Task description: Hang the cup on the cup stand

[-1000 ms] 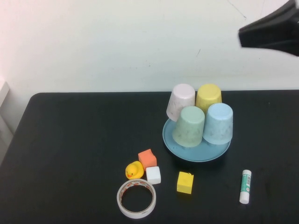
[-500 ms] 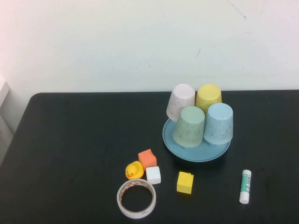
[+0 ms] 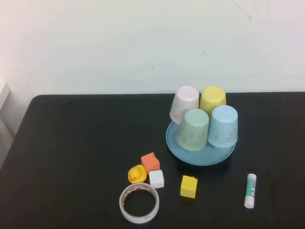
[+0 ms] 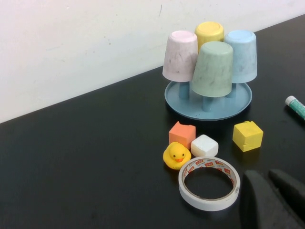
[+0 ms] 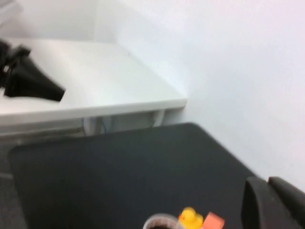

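Note:
The light blue cup (image 3: 223, 126) hangs upside down on a peg at the right front of the round blue cup stand (image 3: 200, 160). It also shows in the left wrist view (image 4: 240, 55), with the stand's tray (image 4: 238, 102) under it. Mint green (image 3: 193, 129), pink (image 3: 184, 104) and yellow (image 3: 212, 100) cups hang upside down on the other pegs. Neither gripper shows in the high view. My left gripper (image 4: 268, 175) is shut and empty, raised well above the table. My right gripper (image 5: 266, 183) is shut and empty, raised above the table, away from the stand.
In front of the stand lie a tape roll (image 3: 138, 203), a yellow rubber duck (image 3: 137, 174), an orange cube (image 3: 150, 162), a white cube (image 3: 156, 179) and a yellow cube (image 3: 188, 186). A glue stick (image 3: 250, 190) lies at the right front. A white wall stands behind the table.
The dark right arm that showed at the upper right of the high view one second ago has left that view. The cups and small objects have not moved.

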Robot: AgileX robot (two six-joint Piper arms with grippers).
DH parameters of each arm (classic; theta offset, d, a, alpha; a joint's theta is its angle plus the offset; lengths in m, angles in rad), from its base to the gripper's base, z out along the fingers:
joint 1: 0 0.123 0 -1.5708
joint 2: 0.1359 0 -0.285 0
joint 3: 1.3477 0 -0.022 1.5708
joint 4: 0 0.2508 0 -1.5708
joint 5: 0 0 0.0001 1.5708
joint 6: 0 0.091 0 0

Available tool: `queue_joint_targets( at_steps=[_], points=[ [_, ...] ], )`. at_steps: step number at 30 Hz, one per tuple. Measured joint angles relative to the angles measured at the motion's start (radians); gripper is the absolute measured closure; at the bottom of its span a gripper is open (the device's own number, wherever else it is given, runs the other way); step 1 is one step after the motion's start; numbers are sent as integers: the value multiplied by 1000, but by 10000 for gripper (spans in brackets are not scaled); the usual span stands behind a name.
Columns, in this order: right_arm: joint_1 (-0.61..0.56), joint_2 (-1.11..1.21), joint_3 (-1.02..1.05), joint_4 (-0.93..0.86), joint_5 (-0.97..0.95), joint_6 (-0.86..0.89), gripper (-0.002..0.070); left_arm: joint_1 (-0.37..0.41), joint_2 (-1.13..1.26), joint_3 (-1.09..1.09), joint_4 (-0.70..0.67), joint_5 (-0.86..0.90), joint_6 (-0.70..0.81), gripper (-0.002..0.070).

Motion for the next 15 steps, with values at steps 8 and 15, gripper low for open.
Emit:
queue_joint_targets(
  at_steps=[8,15],
  points=[
    [0,-14,137,-109,-269,-22,666,0,0,2,0,0,0,676],
    [0,-137,262,-111,-530,-29,666,0,0,3,0,0,0,676]
  ],
)
